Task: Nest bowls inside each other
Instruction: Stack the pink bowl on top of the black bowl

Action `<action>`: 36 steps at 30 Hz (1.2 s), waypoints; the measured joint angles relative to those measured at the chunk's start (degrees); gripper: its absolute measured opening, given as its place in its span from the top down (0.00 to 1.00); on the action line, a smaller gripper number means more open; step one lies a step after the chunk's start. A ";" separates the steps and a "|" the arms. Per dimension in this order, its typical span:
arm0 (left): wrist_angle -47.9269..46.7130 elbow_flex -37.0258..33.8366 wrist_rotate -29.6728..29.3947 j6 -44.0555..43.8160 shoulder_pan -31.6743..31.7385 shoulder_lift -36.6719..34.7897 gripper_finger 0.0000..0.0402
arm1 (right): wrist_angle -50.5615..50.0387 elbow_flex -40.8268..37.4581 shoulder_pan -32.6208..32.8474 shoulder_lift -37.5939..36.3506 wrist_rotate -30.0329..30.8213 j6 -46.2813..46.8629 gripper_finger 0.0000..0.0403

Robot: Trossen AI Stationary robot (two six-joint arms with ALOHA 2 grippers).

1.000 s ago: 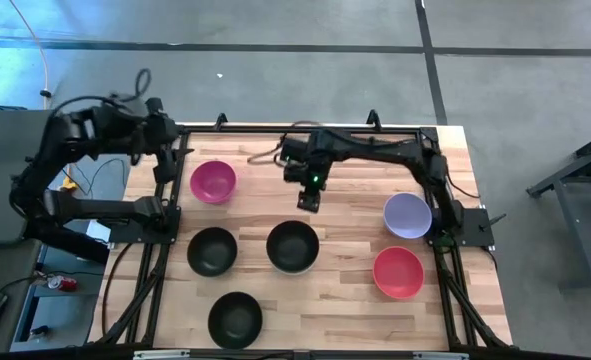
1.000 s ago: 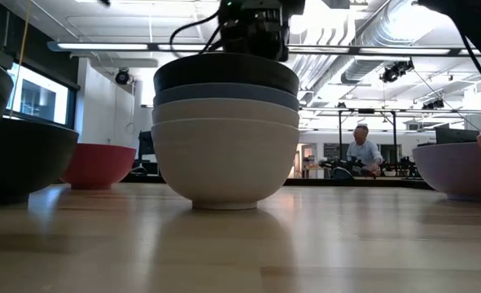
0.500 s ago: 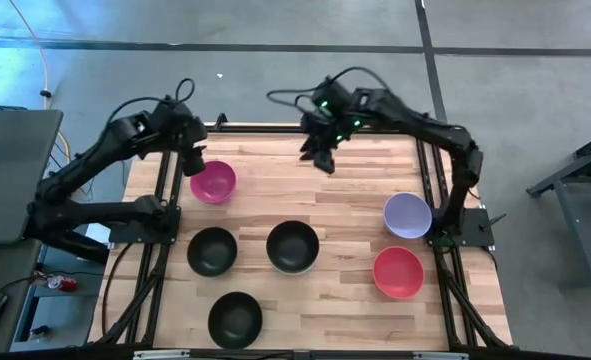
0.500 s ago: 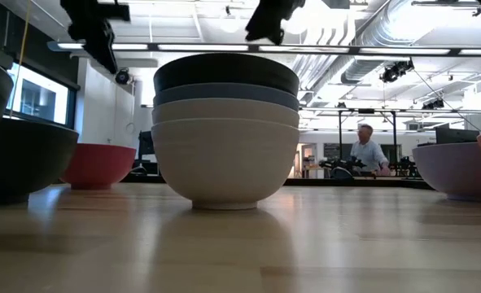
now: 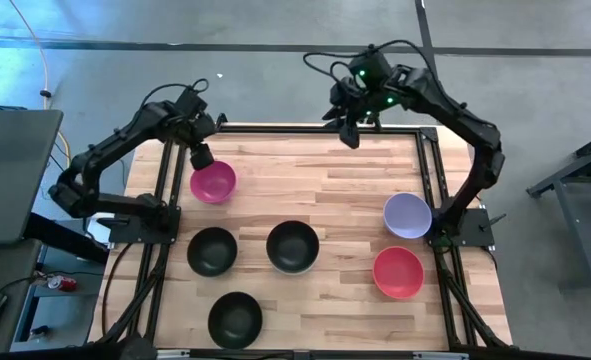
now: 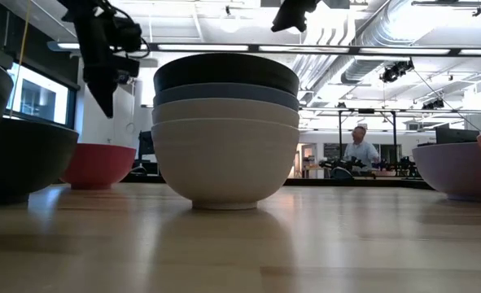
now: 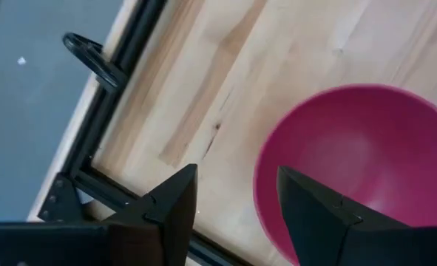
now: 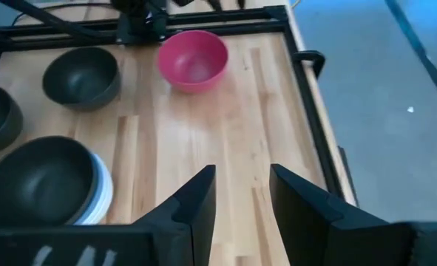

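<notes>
Nearest the front edge of my desk (image 5: 345,210), one black bowl (image 5: 235,319) is sitting alone. Behind it a second black bowl (image 5: 212,251) is resting to the left of the stack (image 5: 293,247), well apart from the first. In the low view that stack is showing four layers: a black bowl on top (image 6: 226,71), a blue one (image 6: 226,94) under it, then two white ones (image 6: 224,155) nested at the bottom. Over on the right, the red bowl (image 5: 398,272) is lying near the front and the lavender bowl (image 5: 407,215) just behind it, the two close but not touching.

Farther back on the left, the magenta bowl (image 5: 213,182) is standing open side up. My left hand (image 5: 201,155) is hovering just above its far rim, fingers spread and pointing down, holding nothing; through the left wrist view the rim is showing beside the fingertips (image 7: 175,196).

At the far edge of the desk, my right hand (image 5: 350,132) is hanging high over the back rail, fingers parted and empty, looking back across the bowls.
</notes>
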 joint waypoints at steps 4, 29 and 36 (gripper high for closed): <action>-0.20 0.00 0.44 -1.16 0.02 2.73 0.58 | -0.16 0.00 -1.12 -0.04 -0.25 0.04 0.70; -2.01 0.02 2.14 -1.44 0.98 16.22 0.58 | 0.86 0.00 -2.11 0.18 -0.38 -3.23 0.70; -2.01 0.02 2.39 -1.97 0.98 16.36 0.58 | 0.86 0.00 -2.11 0.20 -0.38 -3.21 0.70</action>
